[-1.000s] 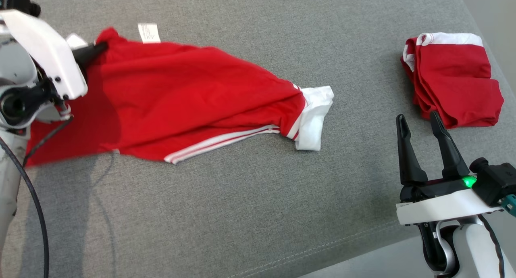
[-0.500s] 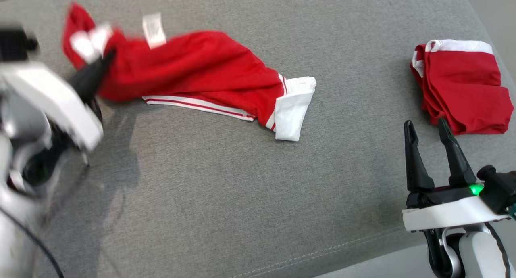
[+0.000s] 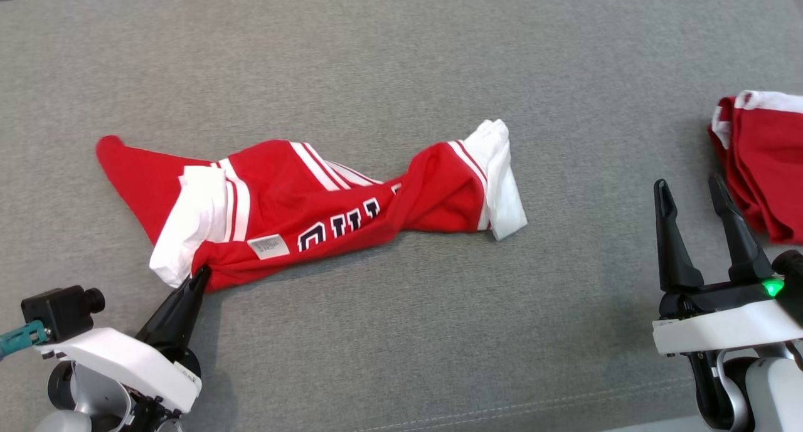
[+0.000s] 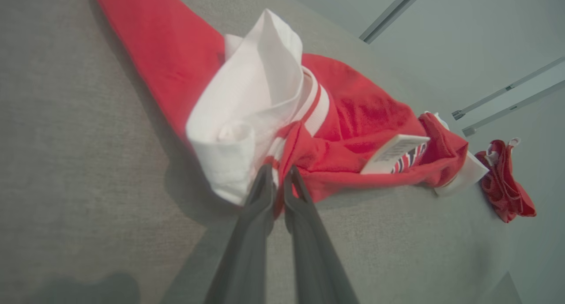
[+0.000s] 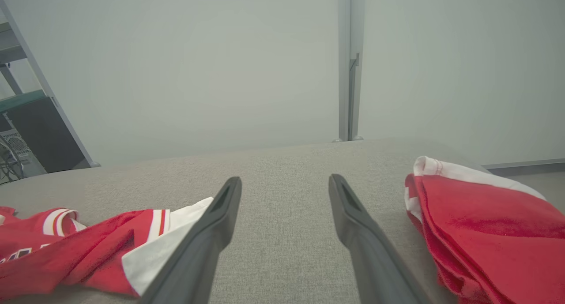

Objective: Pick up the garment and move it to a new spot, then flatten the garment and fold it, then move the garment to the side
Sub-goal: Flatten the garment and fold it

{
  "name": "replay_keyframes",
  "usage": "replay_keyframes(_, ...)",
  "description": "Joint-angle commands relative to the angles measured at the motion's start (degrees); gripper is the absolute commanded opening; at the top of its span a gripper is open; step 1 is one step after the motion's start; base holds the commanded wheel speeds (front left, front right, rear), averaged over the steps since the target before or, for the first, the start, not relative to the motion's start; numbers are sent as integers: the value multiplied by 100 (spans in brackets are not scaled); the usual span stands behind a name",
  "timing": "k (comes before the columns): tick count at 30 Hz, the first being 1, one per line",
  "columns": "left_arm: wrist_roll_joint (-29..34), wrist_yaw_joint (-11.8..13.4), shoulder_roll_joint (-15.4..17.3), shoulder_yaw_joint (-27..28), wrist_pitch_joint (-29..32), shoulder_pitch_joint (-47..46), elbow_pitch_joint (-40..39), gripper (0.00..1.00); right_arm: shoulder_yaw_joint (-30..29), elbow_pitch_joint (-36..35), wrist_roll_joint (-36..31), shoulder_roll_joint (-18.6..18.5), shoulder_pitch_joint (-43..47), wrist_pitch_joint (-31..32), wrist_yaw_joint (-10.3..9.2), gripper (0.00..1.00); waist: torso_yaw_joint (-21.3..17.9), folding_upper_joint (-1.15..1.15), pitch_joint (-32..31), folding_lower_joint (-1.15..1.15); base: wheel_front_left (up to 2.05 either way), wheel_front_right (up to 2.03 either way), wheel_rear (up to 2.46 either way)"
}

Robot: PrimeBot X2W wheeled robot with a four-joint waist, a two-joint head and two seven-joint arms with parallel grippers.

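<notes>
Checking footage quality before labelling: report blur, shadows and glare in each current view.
Head view: sharp, evenly lit, soft shadow beside the left claw. Left wrist view: claw fingers blurred near the lens, garment sharper, dark shadow under it. Right wrist view: right claw slightly soft, no glare.

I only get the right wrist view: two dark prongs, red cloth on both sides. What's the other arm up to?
Observer: The left gripper is shut on a red edge of the crumpled garment, beside one white cuff.
Operator: How does that cloth lie?
Observer: Stretched across the grey surface, twisted in the middle, a white cuff at each end.
Operator: Any tag on it?
Observer: Yes, a white label close to the left gripper's tips.
</notes>
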Motion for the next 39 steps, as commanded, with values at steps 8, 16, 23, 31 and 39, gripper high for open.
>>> replay_keyframes(8, -195, -114, -139, 190, -269, 171, 235, 46, -36, -370, -72, -103, 115, 177, 19, 100, 258, 0, -97, 0, 0, 0, 0)
replay_keyframes(16, 56, -21, -31, 308, -584, 341, -73, 100, -377, -439, -98, -42, 298, 197, 19, 100, 361, 0, -289, 0, 0, 0, 0)
replay_keyframes(23, 772, 390, 303, 547, -963, 259, -756, 100, -564, -557, -164, -45, 319, 239, 19, 100, 475, 0, -438, 0, 0, 0, 0)
replay_keyframes(31, 1692, 1185, 513, 756, -1251, -8, -1168, 100, -550, -618, -327, -148, 197, 280, 19, 100, 512, 0, -665, 0, 0, 0, 0)
replay_keyframes(39, 2007, 1778, 275, 926, -1611, 560, -1263, 100, -389, -515, -405, -100, 509, 263, 19, 100, 481, 0, -1001, 0, 0, 0, 0)
